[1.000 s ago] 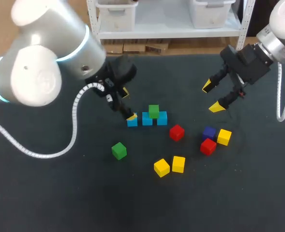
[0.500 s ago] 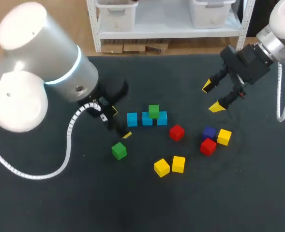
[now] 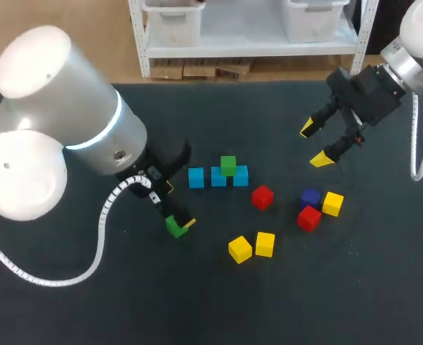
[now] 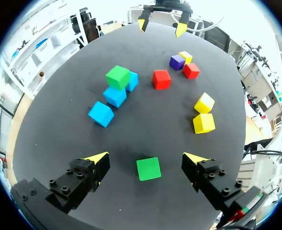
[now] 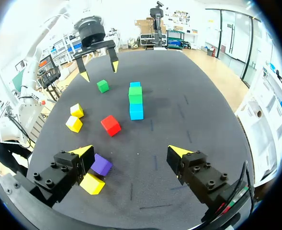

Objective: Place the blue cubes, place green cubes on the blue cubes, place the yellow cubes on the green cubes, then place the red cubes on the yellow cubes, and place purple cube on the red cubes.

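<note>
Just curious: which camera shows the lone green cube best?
The left wrist view: the lone green cube lies whole between the open fingers of the left gripper. In the head view that gripper partly hides it; in the right wrist view it is distant and small.

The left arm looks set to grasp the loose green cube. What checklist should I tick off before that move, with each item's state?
1. Left gripper open: ok.
2. Loose green cube between its fingers, with a gap on both sides: ok.
3. Fingers low enough to clamp the cube's sides: not yet.
4. Yellow cubes well apart from the fingers: ok.
5. Drop spot free: the stacked green cube sits farther along the row, and the left blue cube has a bare top: ok.
6. Right gripper open and away from the blue row: ok.
</note>
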Controlling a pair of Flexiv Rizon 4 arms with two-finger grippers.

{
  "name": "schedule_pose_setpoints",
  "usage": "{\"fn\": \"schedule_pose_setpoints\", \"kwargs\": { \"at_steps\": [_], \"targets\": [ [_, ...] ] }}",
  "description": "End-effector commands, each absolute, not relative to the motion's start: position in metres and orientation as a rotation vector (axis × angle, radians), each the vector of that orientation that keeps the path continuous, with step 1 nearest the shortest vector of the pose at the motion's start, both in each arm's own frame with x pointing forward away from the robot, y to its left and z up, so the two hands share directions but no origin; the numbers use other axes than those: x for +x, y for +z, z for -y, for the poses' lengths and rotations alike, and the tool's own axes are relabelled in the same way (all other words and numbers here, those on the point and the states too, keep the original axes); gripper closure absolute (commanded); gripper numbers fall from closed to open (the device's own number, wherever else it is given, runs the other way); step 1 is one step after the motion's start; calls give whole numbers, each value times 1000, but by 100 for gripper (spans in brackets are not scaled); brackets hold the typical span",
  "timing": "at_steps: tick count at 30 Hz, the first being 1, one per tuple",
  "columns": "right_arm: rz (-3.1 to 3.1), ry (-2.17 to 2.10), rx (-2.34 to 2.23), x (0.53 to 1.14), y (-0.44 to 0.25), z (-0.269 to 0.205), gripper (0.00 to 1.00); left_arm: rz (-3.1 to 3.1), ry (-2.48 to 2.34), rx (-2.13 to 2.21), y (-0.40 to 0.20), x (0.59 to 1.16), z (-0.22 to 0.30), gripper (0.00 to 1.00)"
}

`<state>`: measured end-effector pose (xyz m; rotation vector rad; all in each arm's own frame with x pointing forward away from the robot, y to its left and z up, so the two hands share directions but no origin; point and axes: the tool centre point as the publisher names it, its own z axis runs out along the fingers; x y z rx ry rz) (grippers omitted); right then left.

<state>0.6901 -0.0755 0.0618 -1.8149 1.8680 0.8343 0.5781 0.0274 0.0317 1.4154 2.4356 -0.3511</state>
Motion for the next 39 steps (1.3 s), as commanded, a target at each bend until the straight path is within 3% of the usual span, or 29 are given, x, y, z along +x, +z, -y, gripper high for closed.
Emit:
{"fn": "schedule_pose_setpoints", "kwargs": {
  "at_steps": [1,14,17,19,20,24,25,26,39],
  "targets": [
    [-1866,837,-1815,691,61,75,0,-2434,-358,1409,18,577,-28,0],
    [-1866,837,-1815,691,61,75,0,-2500,-325,1371,7,572,-42,0],
    [-1866,837,-1815,691,61,75,0,-2513,-324,1378,5,568,-42,20],
    [-1866,837,-1815,691,61,75,0,-2516,-327,1379,4,567,-42,39],
    [-1866,837,-1815,691,61,75,0,-2516,-331,1380,4,566,-42,53],
    [-1866,837,-1815,691,61,75,0,-2516,-345,1387,2,565,-40,80],
    [-1866,837,-1815,691,61,75,0,-2516,-347,1387,2,566,-40,93],
    [-1866,837,-1815,691,61,75,0,-2514,-349,1388,2,566,-39,100],
    [-1866,837,-1815,691,61,75,0,-2388,-325,1511,34,597,-42,100]
  ]
}}
